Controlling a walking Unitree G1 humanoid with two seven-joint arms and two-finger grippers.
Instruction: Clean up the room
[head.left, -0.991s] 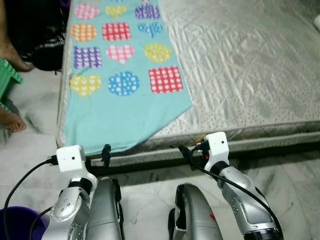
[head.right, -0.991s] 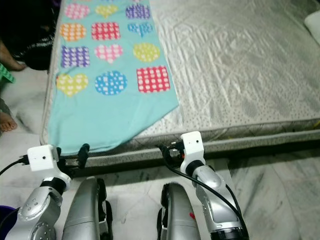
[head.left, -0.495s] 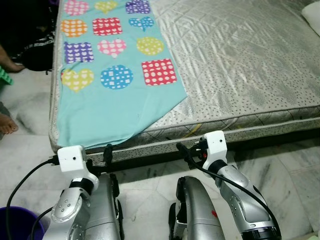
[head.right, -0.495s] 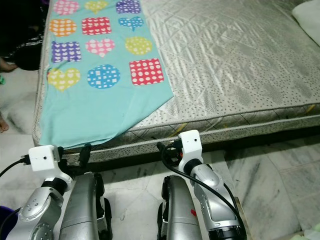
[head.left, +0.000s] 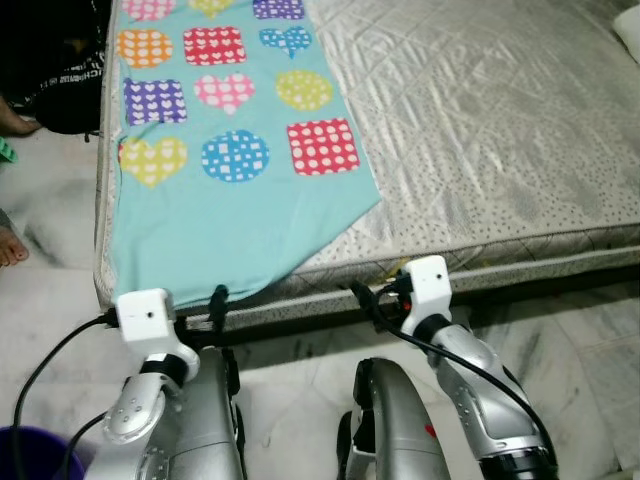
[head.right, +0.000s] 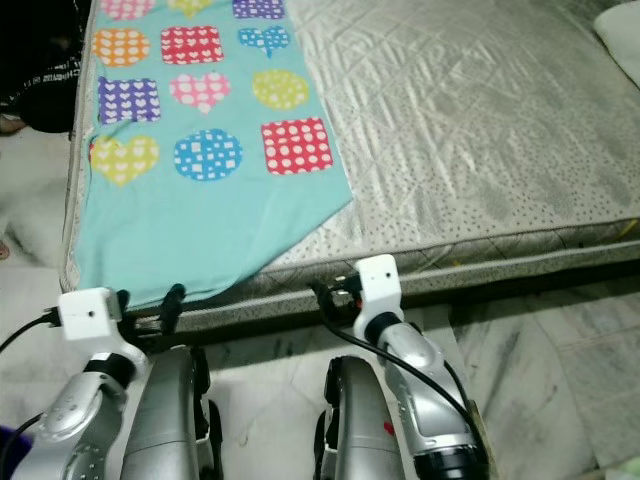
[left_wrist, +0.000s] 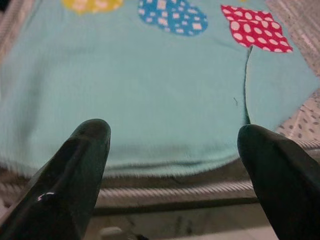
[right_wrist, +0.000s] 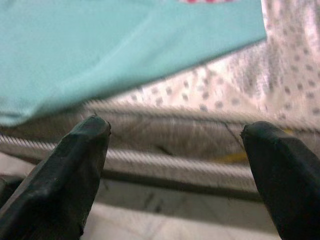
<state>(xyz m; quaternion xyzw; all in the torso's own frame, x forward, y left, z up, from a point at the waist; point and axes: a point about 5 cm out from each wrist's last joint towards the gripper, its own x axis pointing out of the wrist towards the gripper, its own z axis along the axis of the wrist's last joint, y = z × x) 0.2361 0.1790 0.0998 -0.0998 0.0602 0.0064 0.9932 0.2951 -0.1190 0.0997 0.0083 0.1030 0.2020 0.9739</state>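
Observation:
A turquoise blanket printed with coloured hearts, squares and circles lies on the left part of a grey quilted mattress. Its lower corner hangs over the mattress's near edge. Both arms are held low in front of that edge. My left gripper is open just below the blanket's hem, and in the left wrist view its fingers frame the blanket. My right gripper is open too, facing the mattress side beside the blanket's corner. Neither holds anything.
The mattress lies low on a white marble floor. A person's foot rests on the floor at the left, beside a dark bundle. A purple bucket stands at my lower left. A white pillow lies at the far right.
The camera has shifted, so the bed sits slightly differently in the picture and the green object at the left has almost left the view. Both grippers keep the same open pose.

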